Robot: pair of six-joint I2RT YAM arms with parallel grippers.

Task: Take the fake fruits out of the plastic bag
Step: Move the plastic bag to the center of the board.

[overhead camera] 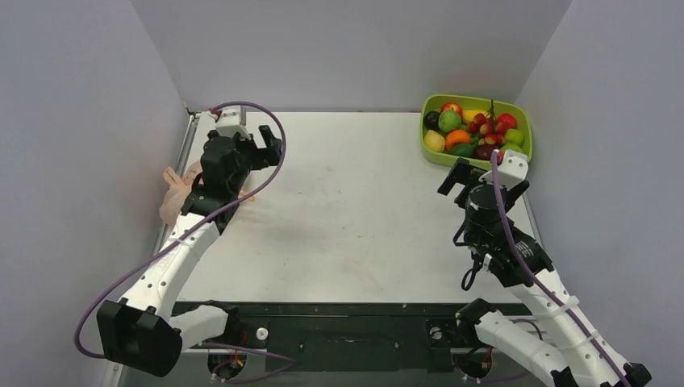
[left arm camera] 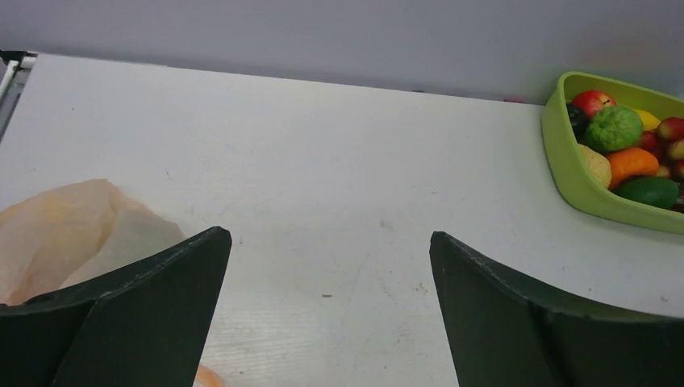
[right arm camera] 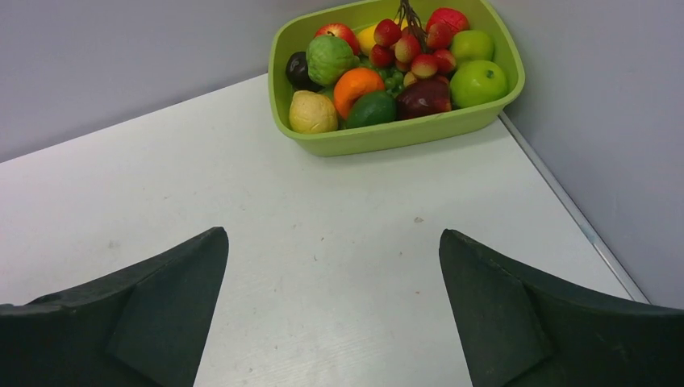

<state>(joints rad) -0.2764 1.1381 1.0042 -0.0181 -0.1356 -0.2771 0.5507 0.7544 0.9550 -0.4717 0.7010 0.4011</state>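
Left arm (overhead camera: 173, 250) stretched forward, left fingers (left arm camera: 137, 322) spread wide, empty; right arm (overhead camera: 516, 258) bent, right fingers (right arm camera: 548, 322) spread wide, empty.

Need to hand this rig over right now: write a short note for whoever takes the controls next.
Left end effector: open, empty, over the table next to the bag.
Right end effector: open, empty, facing the tray.
Bag: crumpled at the left table edge, partly under the left arm.
Fruits: all those in view are piled in the green tray at the far right corner.
Done: none lie loose on the table.
Left: the bag's inside is not visible, so check it for leftovers.
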